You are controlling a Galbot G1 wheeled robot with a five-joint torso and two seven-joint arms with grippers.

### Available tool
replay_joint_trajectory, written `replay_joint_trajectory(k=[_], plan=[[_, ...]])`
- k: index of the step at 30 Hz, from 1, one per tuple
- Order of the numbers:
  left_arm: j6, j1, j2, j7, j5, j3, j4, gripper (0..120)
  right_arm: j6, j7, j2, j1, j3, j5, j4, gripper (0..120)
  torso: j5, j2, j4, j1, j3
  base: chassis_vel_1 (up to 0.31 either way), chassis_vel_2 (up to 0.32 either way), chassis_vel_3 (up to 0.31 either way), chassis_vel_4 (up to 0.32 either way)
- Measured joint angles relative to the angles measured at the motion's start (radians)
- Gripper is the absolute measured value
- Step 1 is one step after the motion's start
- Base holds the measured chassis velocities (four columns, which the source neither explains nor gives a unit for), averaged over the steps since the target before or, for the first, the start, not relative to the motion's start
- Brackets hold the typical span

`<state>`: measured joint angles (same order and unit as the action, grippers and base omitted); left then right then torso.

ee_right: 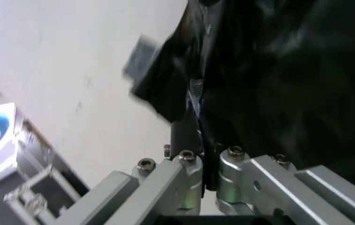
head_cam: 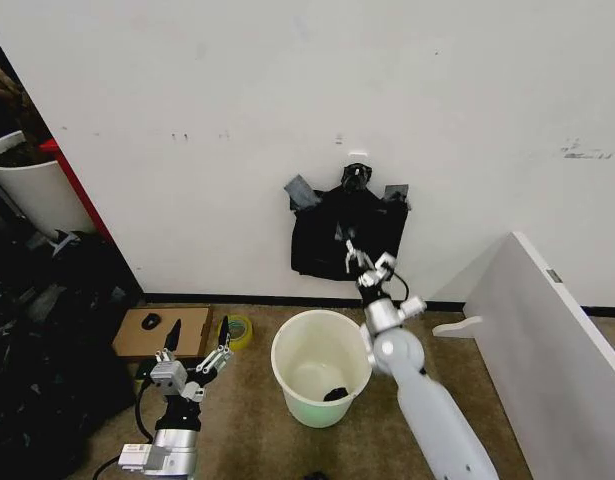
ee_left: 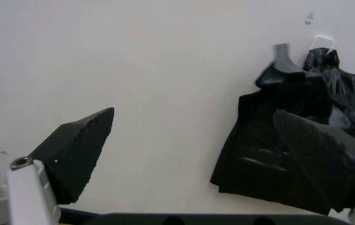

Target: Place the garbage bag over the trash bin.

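At the far left stood a taller white bin [head_cam: 27,190] with a red item beside it, above a heap of dark bags [head_cam: 37,340] on the floor. A flat brown cardboard sheet [head_cam: 162,331] lay on the floor against the wall, with a roll of yellow tape [head_cam: 238,330] just beside it. In front of the cardboard the left gripper [head_cam: 195,352] hovered high, its black fingers [ee_left: 77,150] spread apart and holding nothing, aimed at the white wall [head_cam: 307,100].

Near the middle, the round cream-white plastic trash bin [head_cam: 317,380] stood upright on the brown floor, uncovered, with a small dark scrap lying at its bottom. Above and behind it, the flat black plastic bag bundle [head_cam: 332,245], with a knotted top and grey tabs, hung on the wall. The right gripper [head_cam: 367,263] reached up over the bin's rim to the bundle's lower part, its fingers [ee_right: 190,173] closed on a fold of the glossy black plastic. To the right a white panel [head_cam: 547,330] leaned at an angle.
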<state>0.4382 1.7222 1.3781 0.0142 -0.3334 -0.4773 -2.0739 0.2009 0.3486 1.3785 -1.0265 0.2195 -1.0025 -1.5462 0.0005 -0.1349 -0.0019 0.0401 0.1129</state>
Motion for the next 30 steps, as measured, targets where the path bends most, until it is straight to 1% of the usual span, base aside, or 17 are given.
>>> replay_joint_trajectory(k=[3,9,10,15,25,30], plan=[[0.002,0.002,0.002,0.0,0.001,0.001,-0.002,100,0.001,0.01,-0.014,-0.04,0.0,0.018,-0.027,0,-0.0002,0.0,0.0002,0.0,0.0,0.0,0.0,0.0,0.0],[0.006,0.006,0.004,0.0,0.004,0.002,-0.009,100,0.013,0.038,-0.059,-0.163,-0.006,0.078,-0.098,0,-0.0002,0.0,0.0002,0.0,0.0,0.0,0.0,0.0,0.0],[0.006,0.006,0.004,0.0,0.004,0.002,-0.009,100,0.013,0.038,-0.059,-0.163,-0.006,0.078,-0.098,0,-0.0002,0.0,0.0002,0.0,0.0,0.0,0.0,0.0,0.0],[0.007,0.006,0.006,0.0,0.005,0.004,-0.017,100,0.028,0.069,-0.102,-0.251,-0.011,0.148,-0.149,0,0.0,0.0,0.0002,0.0,0.0,0.0,0.0,0.0,0.0],[0.001,-0.011,0.006,-0.001,0.003,0.004,-0.013,100,0.078,0.13,-0.152,-0.328,-0.008,0.267,-0.16,0,-0.0001,0.0,0.0002,0.0,0.0,0.0,0.0,0.0,0.0],[-0.002,-0.023,-0.001,-0.001,-0.006,0.0,-0.001,100,0.113,0.211,-0.168,-0.363,0.002,0.363,-0.159,0,-0.0002,0.0,0.0002,0.0,0.0,0.0,0.0,0.0,0.0]])
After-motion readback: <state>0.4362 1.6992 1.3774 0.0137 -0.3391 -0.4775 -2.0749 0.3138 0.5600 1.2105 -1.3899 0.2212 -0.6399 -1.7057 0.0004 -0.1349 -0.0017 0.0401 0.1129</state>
